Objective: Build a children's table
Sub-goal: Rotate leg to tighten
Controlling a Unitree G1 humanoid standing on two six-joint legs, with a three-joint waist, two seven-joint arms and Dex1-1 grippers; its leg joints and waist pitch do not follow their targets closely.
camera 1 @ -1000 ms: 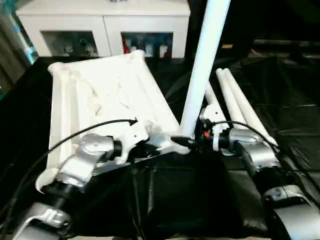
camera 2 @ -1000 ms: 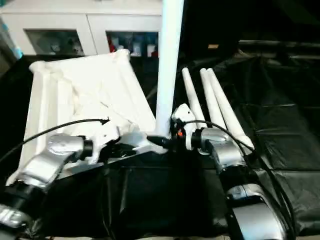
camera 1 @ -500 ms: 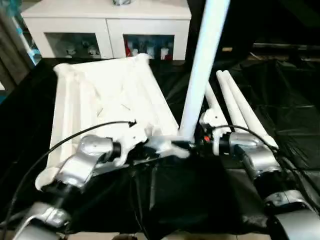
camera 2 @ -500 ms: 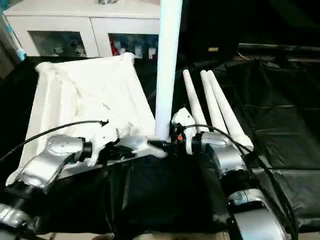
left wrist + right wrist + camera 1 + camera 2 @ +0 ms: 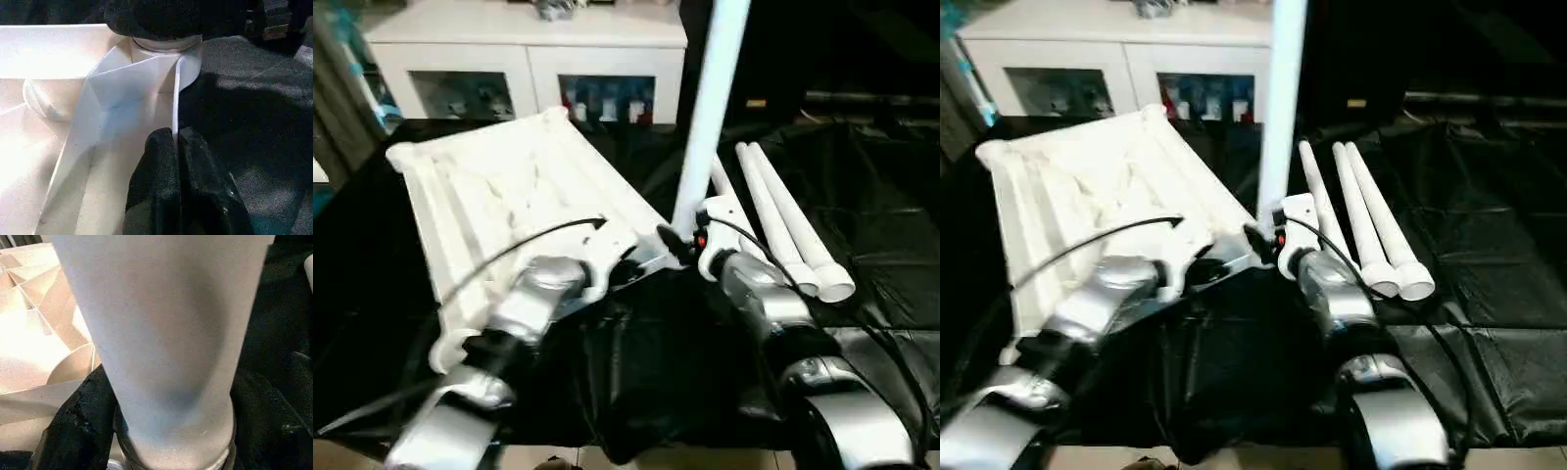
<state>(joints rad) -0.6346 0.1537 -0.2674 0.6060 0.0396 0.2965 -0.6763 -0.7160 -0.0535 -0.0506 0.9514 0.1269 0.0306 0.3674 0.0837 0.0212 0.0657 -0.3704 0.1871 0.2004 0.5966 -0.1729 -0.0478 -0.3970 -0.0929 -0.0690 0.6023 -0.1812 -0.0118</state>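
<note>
Between the earlier frames and now, the tabletop had swung so its near corner sat closer to the upright leg, and both forearms had drawn in toward that corner. From the left eye view, the tabletop lay ribbed side up on the black cloth, with three spare legs lying side by side just beyond the right arm and the white cabinet with glass fronts standing behind. From the right eye view, the right gripper reached to the foot of the standing leg at the corner socket, while a black cable arched over the left forearm. In the left wrist view, the left gripper had its fingers pinched narrowly on a thin rib of the tabletop beside the round socket. In the right wrist view, the leg stood so close that it blocked most of the scene; dark fingers flanked its base, standing wide around it.
</note>
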